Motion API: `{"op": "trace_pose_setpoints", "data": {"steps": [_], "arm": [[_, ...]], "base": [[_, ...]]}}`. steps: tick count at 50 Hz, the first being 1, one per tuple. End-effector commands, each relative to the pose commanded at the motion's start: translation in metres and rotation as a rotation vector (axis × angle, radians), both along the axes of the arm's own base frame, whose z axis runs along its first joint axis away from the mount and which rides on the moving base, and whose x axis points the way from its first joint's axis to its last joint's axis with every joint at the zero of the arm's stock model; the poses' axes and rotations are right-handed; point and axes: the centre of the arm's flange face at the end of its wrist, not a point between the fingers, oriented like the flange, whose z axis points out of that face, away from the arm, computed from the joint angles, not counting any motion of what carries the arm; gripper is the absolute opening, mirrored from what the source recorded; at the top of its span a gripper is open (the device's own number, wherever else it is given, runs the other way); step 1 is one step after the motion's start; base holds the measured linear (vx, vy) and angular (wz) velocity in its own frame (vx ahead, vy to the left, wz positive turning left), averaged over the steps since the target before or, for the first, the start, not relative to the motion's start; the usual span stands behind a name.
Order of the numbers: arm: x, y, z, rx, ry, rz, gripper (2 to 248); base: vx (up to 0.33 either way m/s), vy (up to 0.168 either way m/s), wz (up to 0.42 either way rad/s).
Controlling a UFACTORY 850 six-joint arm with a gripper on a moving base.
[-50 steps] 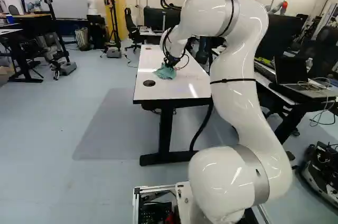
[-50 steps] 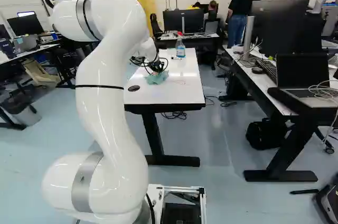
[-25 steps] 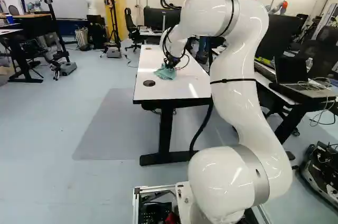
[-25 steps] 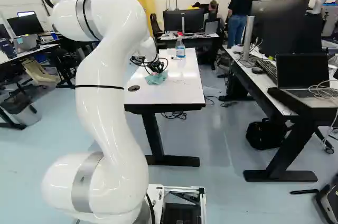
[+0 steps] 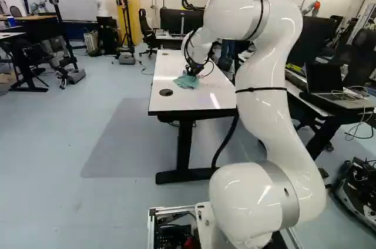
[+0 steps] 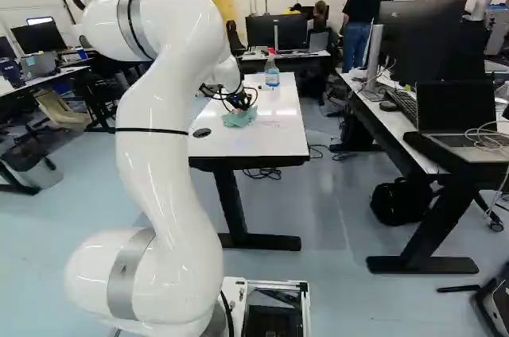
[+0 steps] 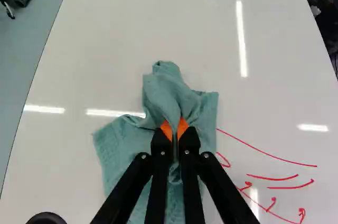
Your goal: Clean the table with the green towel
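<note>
The gripper [image 7: 175,130] is drawn nearly closed, its two orange pads [image 7: 182,127] pinching a fold of the green towel [image 7: 124,142] from both sides. The towel lies on the white worktop [image 7: 127,23], bunched into a ridge at the grip, its loose parts spread around and under the fingers. Take twelve o'clock as straight ahead, away from the robot's base.

The hold near the towel's middle looks meant to leave a broad skirt of cloth in contact with the surface, so that it wipes as the arm [image 6: 167,154] moves. Wiping seems to be the step in hand, with work left: red pen marks [image 7: 264,156] show from three to five o'clock of the gripper, the longest line starting at the towel's edge. The next sweep would best go that way, with light downward pressure. The cloth is soft and could fold up, leaving the fingers to rub the worktop.

A round dark disc [image 5: 166,92] is set into the worktop at about eight o'clock of the gripper, just beyond the towel; cloth might catch on it. Near the far end, at about one o'clock, stands a spray bottle [image 6: 272,75], with a small object in front of it, too small to name. Both are clear of the red marks but would hinder a long forward sweep. A second desk [image 6: 391,126], holding a laptop [image 6: 456,110], stands apart from the worktop at three o'clock, so a wide swing of the arm needs care there.
</note>
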Motion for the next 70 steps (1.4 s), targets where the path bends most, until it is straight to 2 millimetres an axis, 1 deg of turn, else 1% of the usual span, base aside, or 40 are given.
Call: {"op": "trace_pose_setpoints", "data": {"steps": [26,70], "arm": [[-0.007,-0.047,0.001,0.000,0.005,-0.068,31],[-0.032,-0.127,0.002,0.002,0.019,-0.188,31]], "base": [[0.000,0.000,0.000],[0.000,0.000,0.000]]}}
